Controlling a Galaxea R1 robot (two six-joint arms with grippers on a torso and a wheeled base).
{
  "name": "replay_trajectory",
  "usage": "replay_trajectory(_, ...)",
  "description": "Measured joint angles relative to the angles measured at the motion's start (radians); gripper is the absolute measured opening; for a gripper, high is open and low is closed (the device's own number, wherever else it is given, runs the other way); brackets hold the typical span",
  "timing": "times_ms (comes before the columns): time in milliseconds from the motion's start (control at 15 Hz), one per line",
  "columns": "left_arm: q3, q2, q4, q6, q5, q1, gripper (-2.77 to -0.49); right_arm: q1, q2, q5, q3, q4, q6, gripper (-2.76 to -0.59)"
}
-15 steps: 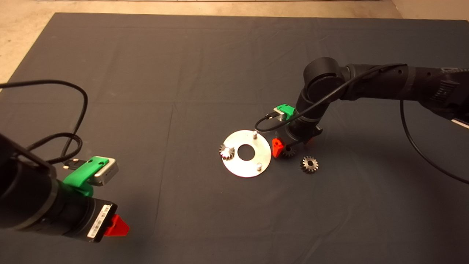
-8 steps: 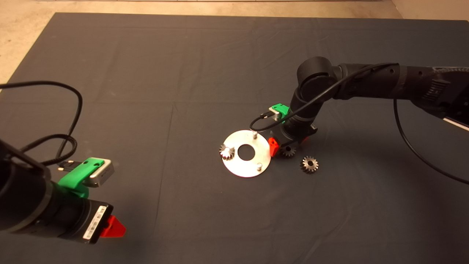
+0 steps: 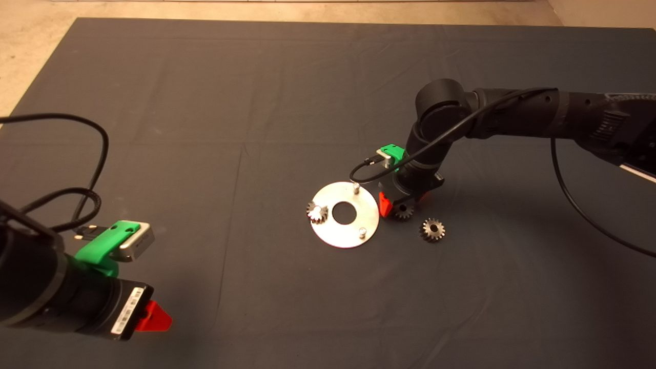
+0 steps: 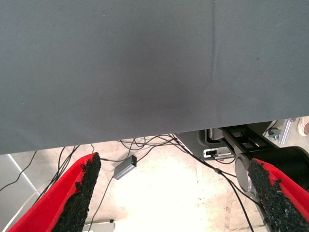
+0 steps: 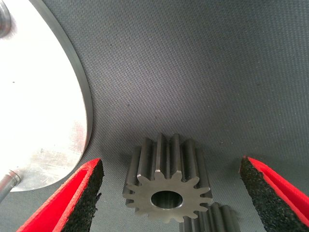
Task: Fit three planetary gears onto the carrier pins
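On disc, one gear (pinned), right pincer straddling another

Second gear cut off by edge; disc partly cropped.

Dark charcoal woven-weave fabric mat w/ faint creases over a pale beige floor; flat round bright-silver metal disc w/ silver pegs, plus grey-silver to dark-steel small toothed gears, one w/ brassy glints. Both arms matte black w/ black cables; green camera mounts, red fingers w/ rough black pads. Left gripper: red fingers, black grainy pads; white barcode label on its black wrist.
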Motion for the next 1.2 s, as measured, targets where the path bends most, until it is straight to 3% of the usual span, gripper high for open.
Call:
replay_trajectory(933, 0.009, -0.014, -0.001, 0.006, 0.000, 0.000, -1.09, 0.000, -0.002, 0.000, 0.000, 0.000, 0.001, -1.82)
replay_trajectory(1067, 0.009, -0.014, -0.001, 0.006, 0.000, 0.000, -1.09, 0.000, -0.002, 0.000, 0.000, 0.000, 0.001, -1.82)
replay_trajectory(1200, 0.009, -0.016, -0.001, 0.015, 0.000, 0.000, -1.09, 0.000, -0.002, 0.002, 0.001, 0.001, 0.001, -1.98)
